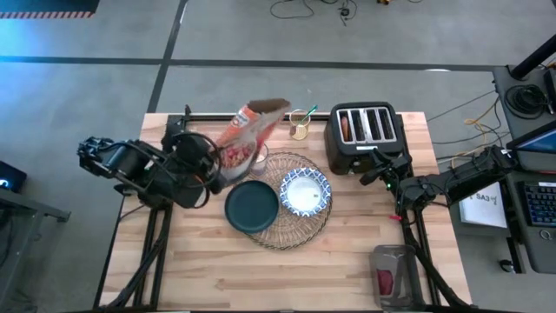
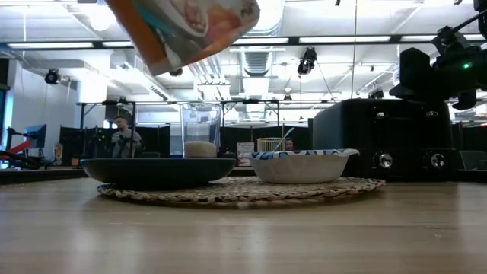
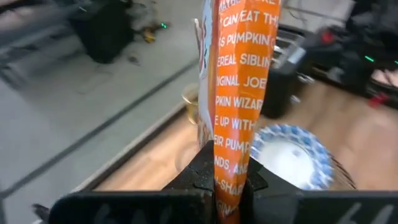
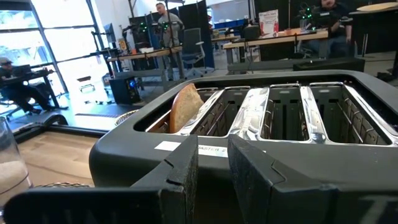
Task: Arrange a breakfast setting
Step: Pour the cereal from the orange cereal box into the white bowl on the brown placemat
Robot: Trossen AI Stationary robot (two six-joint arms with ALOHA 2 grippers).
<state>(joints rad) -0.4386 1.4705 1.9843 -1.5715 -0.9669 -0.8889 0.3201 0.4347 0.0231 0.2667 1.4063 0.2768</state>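
I see my left gripper (image 3: 227, 186) clenched on the orange cereal bag (image 1: 248, 130), tilted above the glass (image 2: 201, 129). My right gripper (image 4: 212, 165), fingers slightly apart and holding nothing, is just before the toaster (image 1: 365, 135).

The left claw (image 1: 211, 168) grips a cereal bag (image 1: 248, 130) above the glass (image 1: 257, 155), with the plate (image 1: 252, 207) and bowl (image 1: 305, 192) side by side on the placemat (image 1: 295, 233) just beyond it. The right claw (image 1: 380, 176) sits just before the toaster (image 1: 361, 135), where a slice of bread (image 4: 185, 107) stands in the end slot. A jar (image 1: 300, 126) stands on the counter (image 1: 261, 278) between bag and toaster.
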